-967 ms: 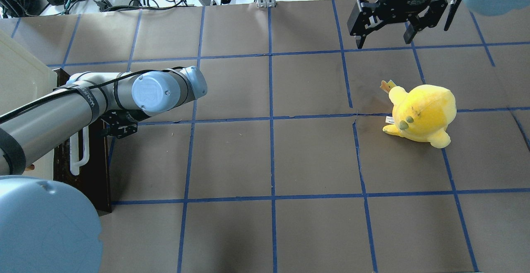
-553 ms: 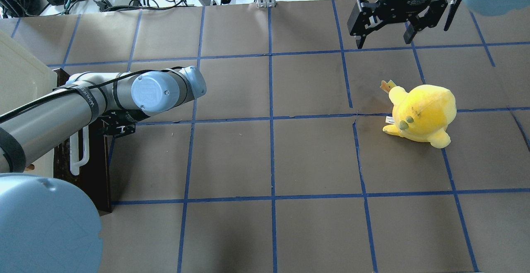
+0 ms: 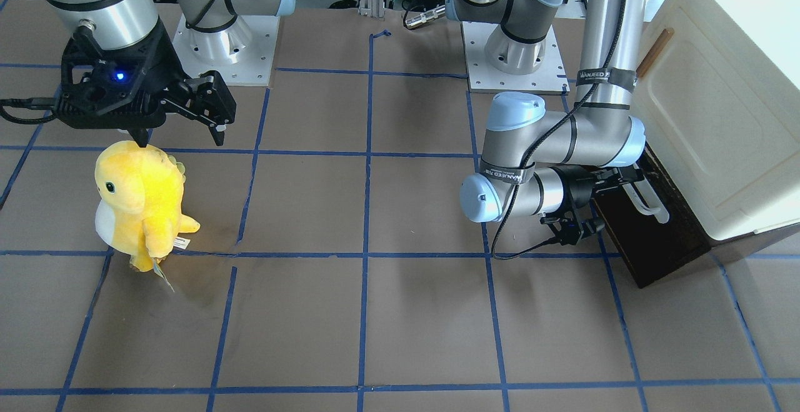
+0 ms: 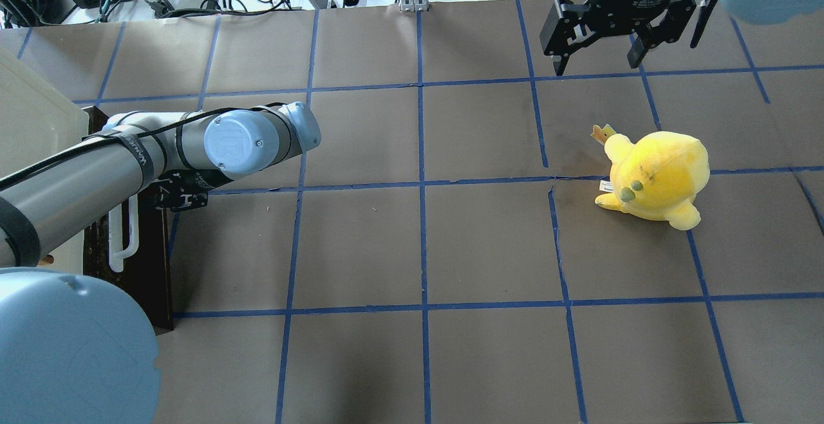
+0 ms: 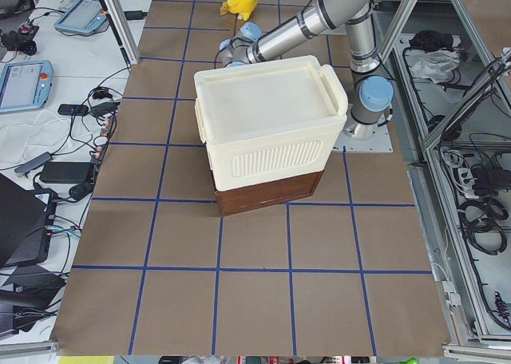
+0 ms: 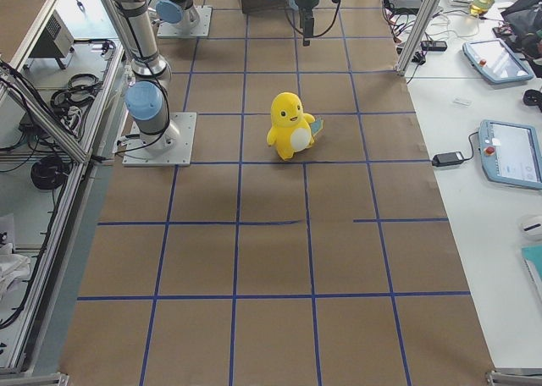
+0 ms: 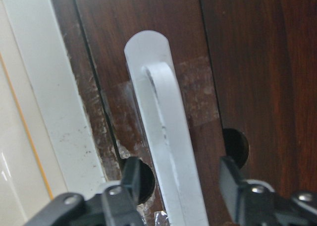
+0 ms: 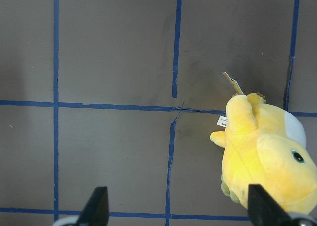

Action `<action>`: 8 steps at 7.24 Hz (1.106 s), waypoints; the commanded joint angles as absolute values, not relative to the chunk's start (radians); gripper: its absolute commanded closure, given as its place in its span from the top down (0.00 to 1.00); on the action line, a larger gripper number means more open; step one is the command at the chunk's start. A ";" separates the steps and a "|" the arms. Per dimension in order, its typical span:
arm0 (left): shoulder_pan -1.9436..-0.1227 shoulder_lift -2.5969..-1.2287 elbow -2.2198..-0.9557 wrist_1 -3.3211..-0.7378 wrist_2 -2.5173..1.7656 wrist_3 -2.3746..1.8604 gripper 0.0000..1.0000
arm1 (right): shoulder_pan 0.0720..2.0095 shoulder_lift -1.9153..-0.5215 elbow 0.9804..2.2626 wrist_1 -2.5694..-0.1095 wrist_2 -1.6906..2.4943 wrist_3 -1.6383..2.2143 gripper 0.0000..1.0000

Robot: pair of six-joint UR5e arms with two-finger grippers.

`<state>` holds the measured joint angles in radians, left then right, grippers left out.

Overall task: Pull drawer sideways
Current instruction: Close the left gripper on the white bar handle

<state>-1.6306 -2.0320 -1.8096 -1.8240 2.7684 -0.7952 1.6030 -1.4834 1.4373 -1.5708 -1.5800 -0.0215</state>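
Brown paper with blue tape lines covers the bench [image 4: 489,244]. At the bench's left edge sits the drawer [image 4: 151,269], dark brown, under a cream box [image 4: 32,128]. Its white handle [image 7: 166,137] faces the middle of the bench.

The left gripper [image 7: 178,174] has held still at the drawer in the last second while its fingers began to close. Now its fingers [image 7: 131,181] are apart, one on each side of the handle, and they do not squeeze it yet. That closing means the reach is almost done. I think the next thing is to close on the handle and then pull toward the middle of the bench. The drawer has not moved and looks shut.

Farther off, near the right edge, a yellow toy [image 4: 656,176] stands in the same spot as before. Past it, by the far right corner, the right gripper [image 4: 597,64] hangs over the bench with its fingers wide apart, holding nothing. It has not moved.
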 commanded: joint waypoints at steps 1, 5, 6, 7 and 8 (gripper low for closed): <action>-1.631 -2.033 -1.806 -1.824 2.767 -0.793 0.48 | 1.603 -1.483 1.437 -1.571 -1.580 -0.021 1.00; -1.631 -2.036 -1.802 -1.822 2.767 -0.793 0.33 | 1.603 -1.483 1.437 -1.571 -1.580 -0.021 1.00; -1.631 -2.036 -1.802 -1.822 2.766 -0.793 0.23 | 1.603 -1.483 1.437 -1.571 -1.580 -0.021 1.00; -1.631 -2.036 -1.802 -1.821 2.766 -0.793 0.23 | 1.603 -1.483 1.437 -1.571 -1.580 -0.023 1.00; -1.631 -2.036 -1.801 -1.821 2.767 -0.792 0.23 | 1.603 -1.483 1.437 -1.571 -1.580 -0.021 1.00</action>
